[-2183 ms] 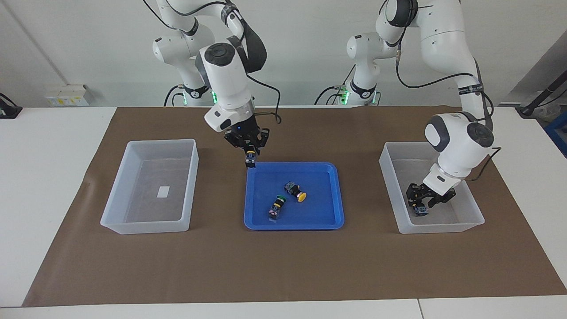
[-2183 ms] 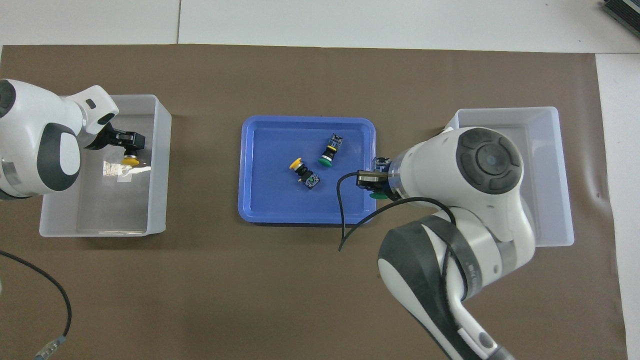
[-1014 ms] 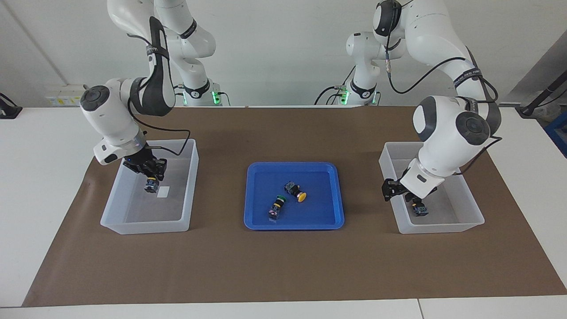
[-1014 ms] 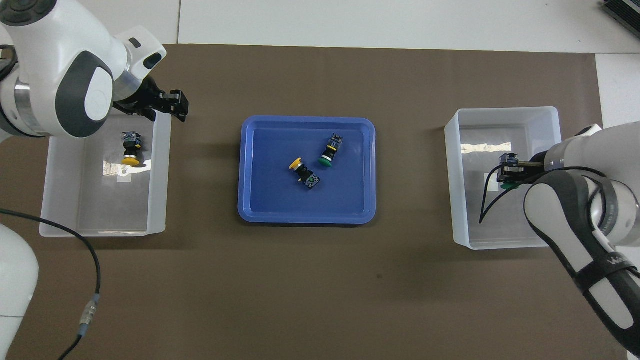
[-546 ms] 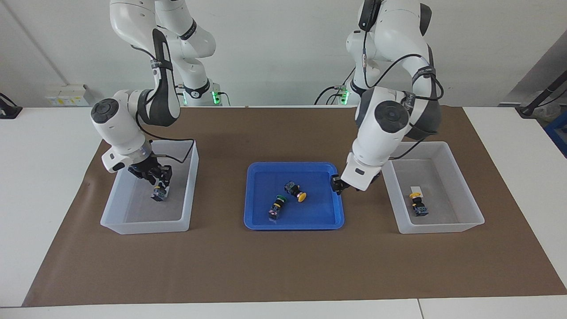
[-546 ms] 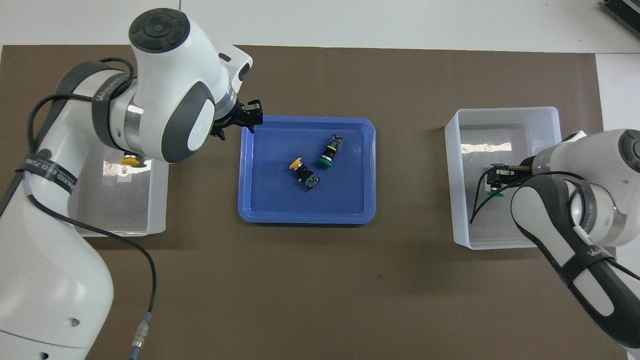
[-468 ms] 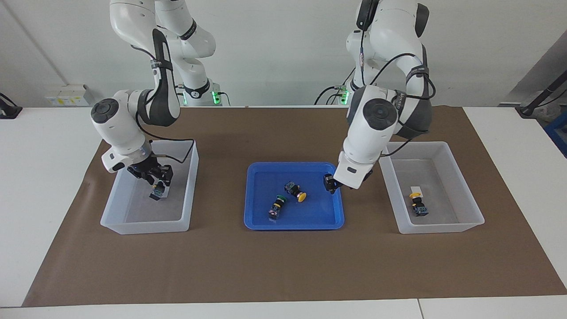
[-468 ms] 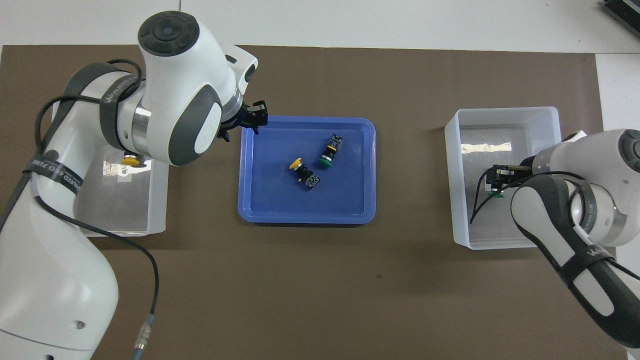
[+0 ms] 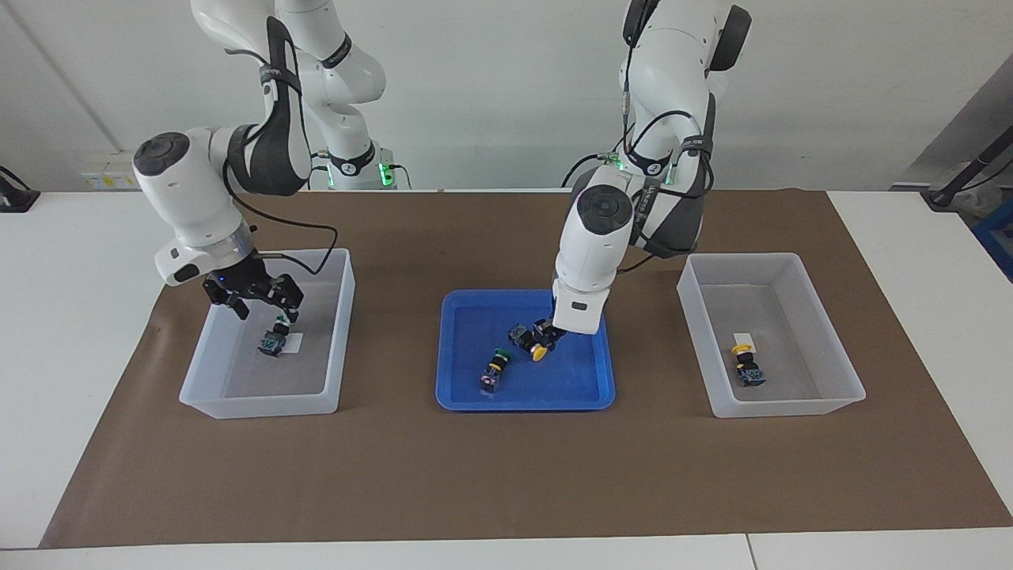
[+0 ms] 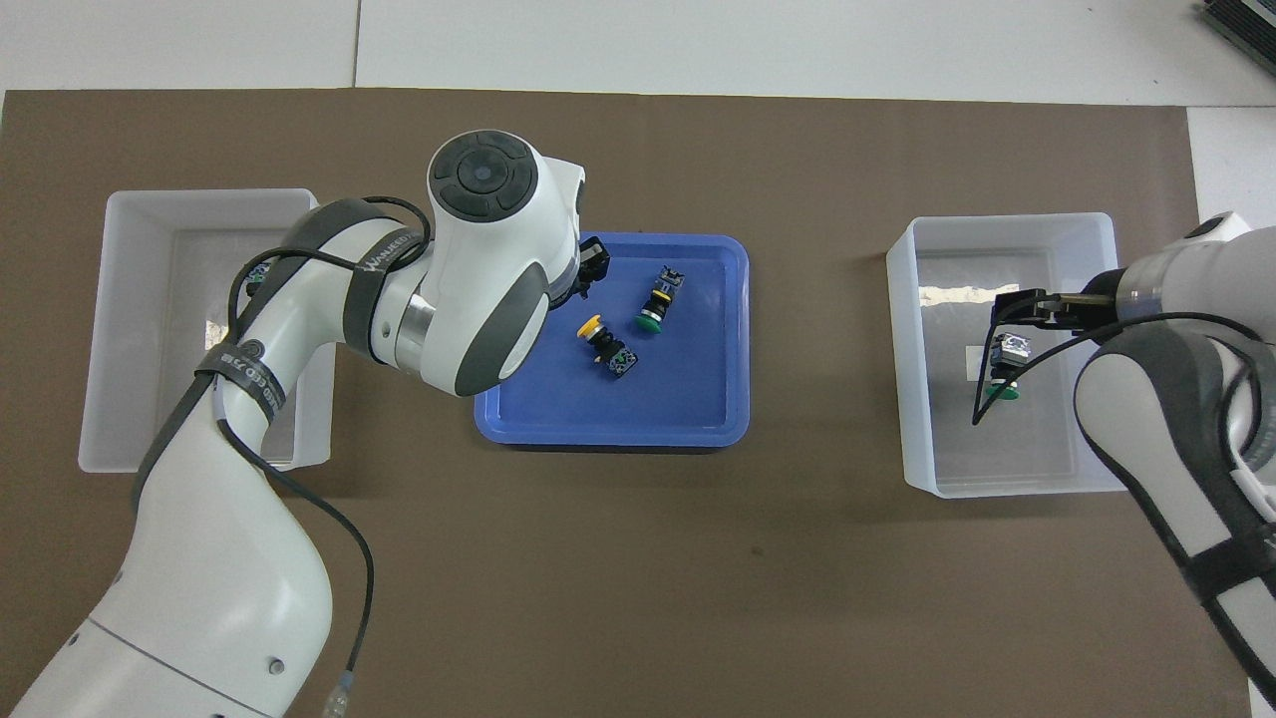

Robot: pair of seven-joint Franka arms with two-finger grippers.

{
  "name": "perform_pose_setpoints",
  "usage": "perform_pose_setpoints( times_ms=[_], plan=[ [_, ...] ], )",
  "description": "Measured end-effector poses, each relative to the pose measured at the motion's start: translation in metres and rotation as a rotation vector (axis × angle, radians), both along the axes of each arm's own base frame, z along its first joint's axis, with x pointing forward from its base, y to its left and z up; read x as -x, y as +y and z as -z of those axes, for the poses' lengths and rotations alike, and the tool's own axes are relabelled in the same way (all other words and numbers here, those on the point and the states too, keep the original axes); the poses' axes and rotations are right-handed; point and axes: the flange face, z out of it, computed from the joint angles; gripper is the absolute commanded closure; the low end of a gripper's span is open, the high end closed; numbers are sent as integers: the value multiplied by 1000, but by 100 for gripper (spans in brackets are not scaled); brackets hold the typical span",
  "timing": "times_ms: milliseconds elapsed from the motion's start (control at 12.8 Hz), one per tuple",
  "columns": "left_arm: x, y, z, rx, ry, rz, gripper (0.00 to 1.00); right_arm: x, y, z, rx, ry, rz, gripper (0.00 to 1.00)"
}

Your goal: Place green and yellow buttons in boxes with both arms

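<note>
A yellow button [image 9: 532,343] and a green button [image 9: 495,369] lie in the blue tray [image 9: 522,400]. They also show in the overhead view, yellow button [image 10: 601,342] and green button [image 10: 658,299]. My left gripper [image 9: 548,332] is open, above the tray, near the yellow button. My right gripper [image 9: 253,299] is open above the box [image 9: 237,400] at the right arm's end. A green button [image 9: 273,342] lies on that box's floor by the label. The other box [image 9: 791,408] holds a yellow button [image 9: 745,366].
The boxes and tray sit in a row on a brown mat [image 9: 506,475]. In the overhead view my left arm covers part of its own box [image 10: 199,199] and hides the button in it. A cable hangs from the right wrist over the box [image 10: 997,224].
My left gripper has swung from inside its box to the tray and risen a little. My right gripper has come down a little and let go of the green button.
</note>
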Motion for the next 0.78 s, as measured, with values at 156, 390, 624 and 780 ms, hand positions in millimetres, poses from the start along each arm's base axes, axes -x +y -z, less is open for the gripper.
perform_pose_setpoints(
  times_ms=[156,390,624,780],
  plan=[
    [14,-17,16,10,-12,-37,34,3,1,-52,3,20,-16,0],
    [33,-35,39,20,-25,-56,34,15,-3,-127,55,63,-32,0],
    [41,-39,52,27,-32,-67,34,30,-5,-174,54,91,6,0],
    [44,-39,58,33,-40,-75,33,41,-5,-194,52,90,18,0]
  ],
)
